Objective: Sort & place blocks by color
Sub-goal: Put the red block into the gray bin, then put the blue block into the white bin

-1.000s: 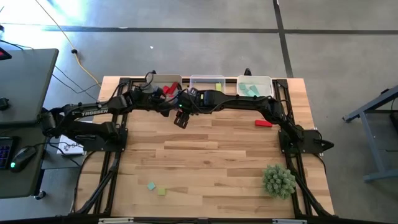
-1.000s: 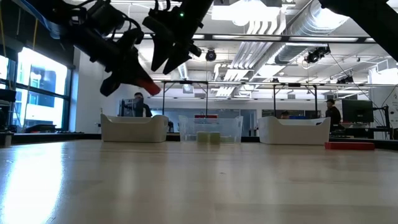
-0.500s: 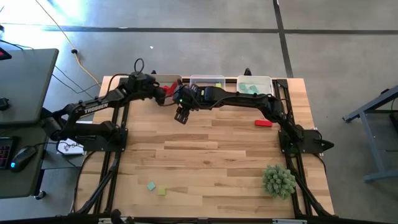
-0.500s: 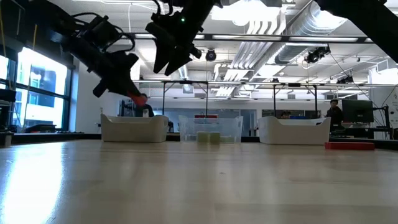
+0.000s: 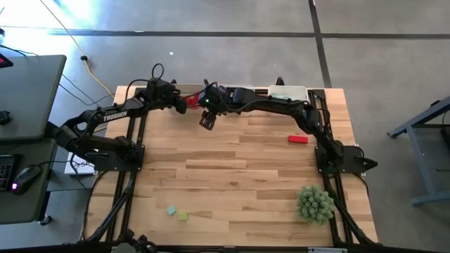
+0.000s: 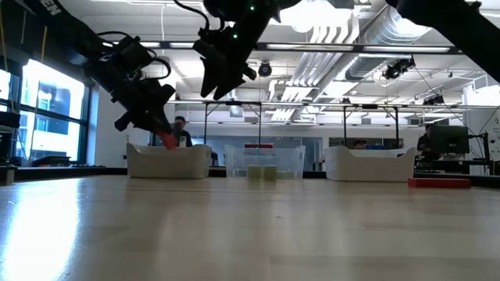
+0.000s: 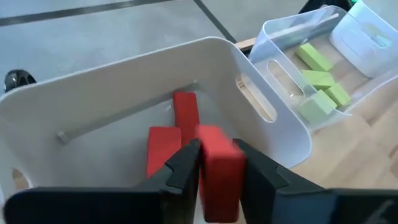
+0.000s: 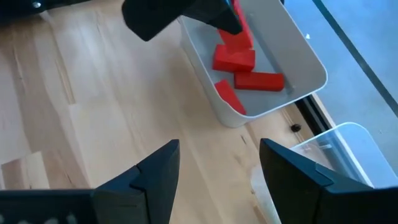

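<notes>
My left gripper [image 7: 216, 146] hangs over the white left bin [image 7: 205, 43] at the table's far edge, shut on a red block [image 7: 219, 180]. Three more red blocks [image 7: 185, 112] lie on that bin's floor. To its right, the clear middle bin [image 7: 280, 37] holds yellow-green blocks [image 7: 317, 81], and the right bin [image 5: 288, 95] holds teal ones. My right gripper [image 8: 219, 149] hovers open and empty above the table, just near of the left bin [image 8: 298, 87]. Loose on the table lie a red block [image 5: 298, 139], a teal block [image 5: 171, 209] and a yellow-green block [image 5: 183, 216]. My left gripper pinches the red block by two opposite side faces [image 7: 205, 162] between its two fingers. The fingers slant down from the table's left and near side. The block is lifted clear and hangs over the inside of the white bin, above the red blocks lying there.
A spiky green plant-like ball [image 5: 315, 204] sits at the near right. Both arms crowd the far edge in front of the bins. Black frame rails [image 5: 126, 190] run along the table's left and right sides. The middle of the table is bare wood.
My left gripper has carried the red block toward the table's far left and down, and it has tipped more steeply over the white bin. My right gripper, still open, has moved a little toward the far edge.
</notes>
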